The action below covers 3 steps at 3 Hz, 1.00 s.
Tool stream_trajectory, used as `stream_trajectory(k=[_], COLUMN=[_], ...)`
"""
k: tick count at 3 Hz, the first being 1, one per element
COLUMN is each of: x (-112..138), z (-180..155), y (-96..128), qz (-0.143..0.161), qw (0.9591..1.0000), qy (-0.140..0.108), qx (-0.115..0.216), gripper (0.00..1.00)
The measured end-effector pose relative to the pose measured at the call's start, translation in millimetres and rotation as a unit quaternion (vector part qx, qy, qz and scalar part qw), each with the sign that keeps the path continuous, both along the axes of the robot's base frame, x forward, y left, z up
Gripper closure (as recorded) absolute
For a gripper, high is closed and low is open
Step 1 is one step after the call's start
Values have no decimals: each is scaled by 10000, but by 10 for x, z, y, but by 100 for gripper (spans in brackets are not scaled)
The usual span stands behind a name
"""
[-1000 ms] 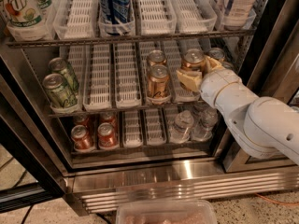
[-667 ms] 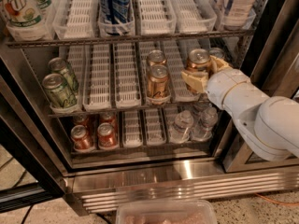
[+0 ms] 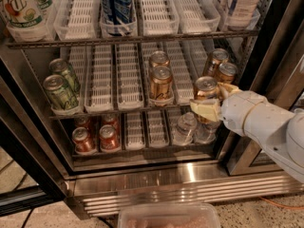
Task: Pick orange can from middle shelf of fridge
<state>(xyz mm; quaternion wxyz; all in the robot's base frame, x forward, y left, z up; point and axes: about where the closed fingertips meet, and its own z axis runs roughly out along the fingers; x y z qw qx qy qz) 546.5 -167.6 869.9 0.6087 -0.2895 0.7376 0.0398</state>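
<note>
From my console I see the gripper (image 3: 216,99) at the right end of the middle shelf (image 3: 129,80) of the fridge (image 3: 190,177). Its cream fingers (image 3: 204,110) are clamped on the orange can (image 3: 205,86) (upright, at the shelf's front edge). Two like cans (image 3: 160,83) stand in the centre lane and green cans (image 3: 59,91) at the left.

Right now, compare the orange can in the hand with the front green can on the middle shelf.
Colour: the orange can is copper-orange; the front green can is green. State: the hand is shut on the orange can, while the front green can stands free in a white tray. Place: the orange can is at the right of the middle shelf, the front green can far left. Both have silver tops.
</note>
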Motion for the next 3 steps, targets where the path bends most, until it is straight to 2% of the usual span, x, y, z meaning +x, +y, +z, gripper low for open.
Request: stream_trajectory(k=[1,2,3], x=[-232,-423,-645], z=[-139,-180,-198], y=[51,201,407], qz=[464,1077,1758], qw=[9973,9893,9758], qy=[559,974,1294], qx=[-120,-128,-118], gripper=[100,100,100])
